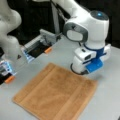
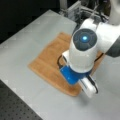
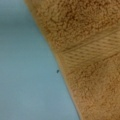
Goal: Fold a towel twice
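Note:
The towel [image 1: 55,95] is orange-brown terry cloth and lies spread flat in one layer on the grey table [image 1: 107,100]. In both front views no fold shows in the towel [image 2: 47,62]. My gripper [image 1: 80,68] hangs low over the towel's edge at a front view's right, its fingers hidden under the white hand and blue mount. In a front view the arm's big white joint [image 2: 83,47] covers that part of the cloth. The wrist view is partly filled by the towel [image 3: 95,37], with a woven band and its edge running diagonally against the bare table [image 3: 25,62]. No fingers appear there.
A second white arm [image 1: 10,32] stands at a front view's left, with orange-tipped fixtures [image 1: 47,50] and a grey device [image 1: 48,36] behind the towel. A black perforated board [image 2: 15,105] borders the table at a front view's bottom left.

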Tool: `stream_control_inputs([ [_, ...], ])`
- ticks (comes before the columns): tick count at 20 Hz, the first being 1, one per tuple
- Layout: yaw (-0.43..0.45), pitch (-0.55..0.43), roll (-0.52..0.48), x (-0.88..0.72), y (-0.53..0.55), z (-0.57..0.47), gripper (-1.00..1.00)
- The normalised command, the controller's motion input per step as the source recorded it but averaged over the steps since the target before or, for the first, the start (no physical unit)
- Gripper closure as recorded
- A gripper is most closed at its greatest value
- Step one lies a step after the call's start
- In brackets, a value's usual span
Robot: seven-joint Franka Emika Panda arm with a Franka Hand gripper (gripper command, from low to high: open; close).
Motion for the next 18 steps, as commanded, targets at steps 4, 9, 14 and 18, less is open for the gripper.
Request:
stream_control_inputs([
  [4,-0.06,-0.086,-0.185,0.18,0.04,-0.12,-1.0],
  [9,-0.055,-0.084,-0.245,0.12,0.03,-0.04,-1.0],
  [14,-0.066,-0.074,-0.335,0.09,0.03,-0.12,-1.0],
  [18,-0.036,-0.058,-0.346,0.11,0.06,-0.17,-1.0],
])
